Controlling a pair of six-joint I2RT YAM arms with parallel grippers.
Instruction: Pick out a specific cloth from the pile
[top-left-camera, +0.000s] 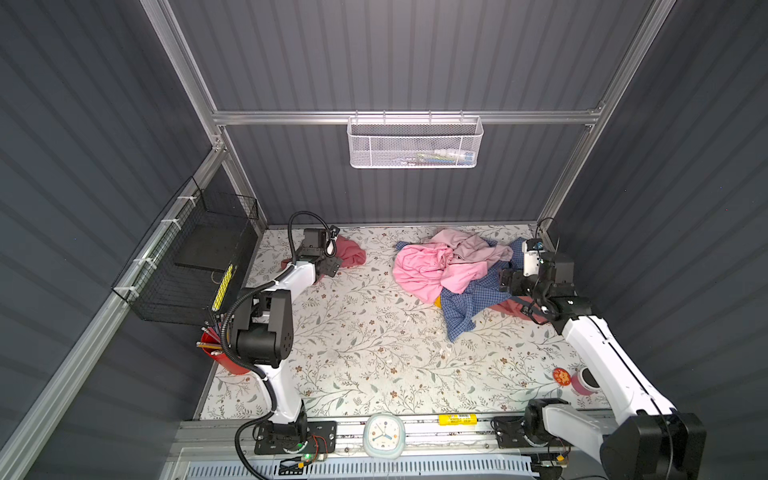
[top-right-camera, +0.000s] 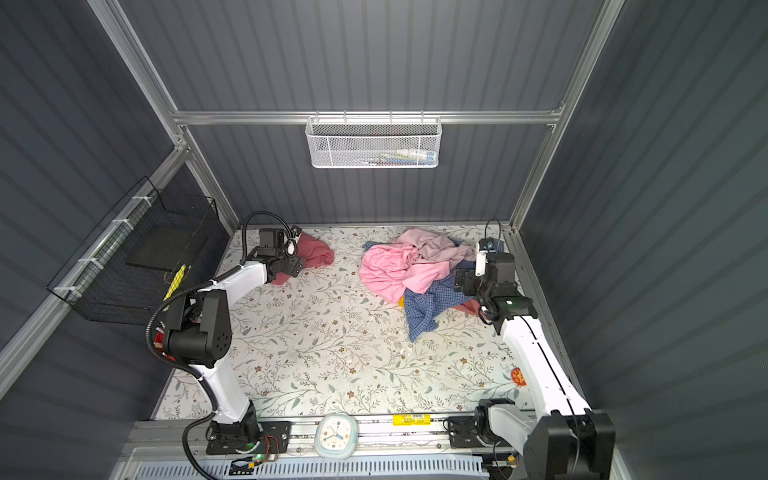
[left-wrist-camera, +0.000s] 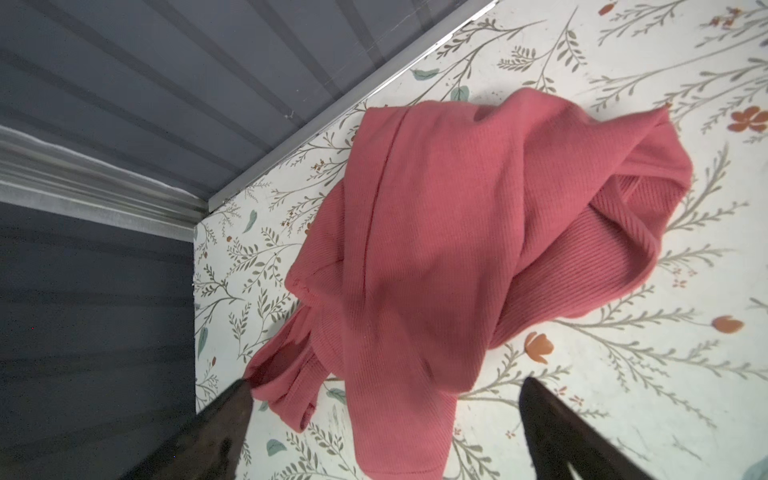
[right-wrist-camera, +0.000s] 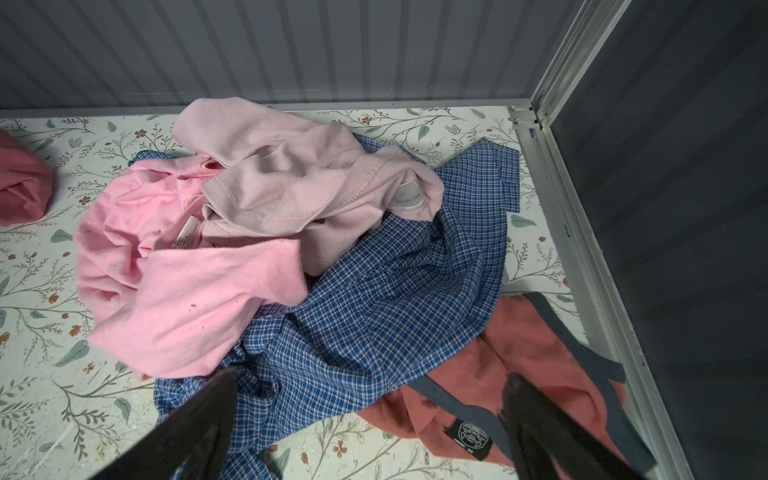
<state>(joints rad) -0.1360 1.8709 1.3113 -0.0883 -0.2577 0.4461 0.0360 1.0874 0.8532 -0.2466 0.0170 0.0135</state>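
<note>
**Cloth apart from pile, both end effectors open**

Top views: in both, the plain dusty rose-red soft fabric cloth (top-left-camera: 352, 254) lies crumpled at 11 o'clock on the floral-print worktop (top-left-camera: 374, 353). It is well apart from the pile (top-left-camera: 449, 270), a heap of mixed garments at 1 o'clock. The left end effector (top-left-camera: 332, 266) hangs at the cloth's 8 o'clock edge. The right end effector (top-left-camera: 505, 280) sits at the pile's 3 o'clock side.

Left wrist view: the left end effector (left-wrist-camera: 386, 382) has its dark fingers (left-wrist-camera: 224, 424) wide apart, gripping nothing. The cloth (left-wrist-camera: 436, 249) lies on the worktop beneath them.

Right wrist view: the right end effector (right-wrist-camera: 370, 376) is spread wide and empty above a blue-and-white checked shirt (right-wrist-camera: 374, 311). A bright pink garment (right-wrist-camera: 187, 299) and a pale pink ribbed garment (right-wrist-camera: 291, 187) lie on that shirt. A salmon-red piece with dark grey trim (right-wrist-camera: 540, 340) pokes out from under it.
</note>
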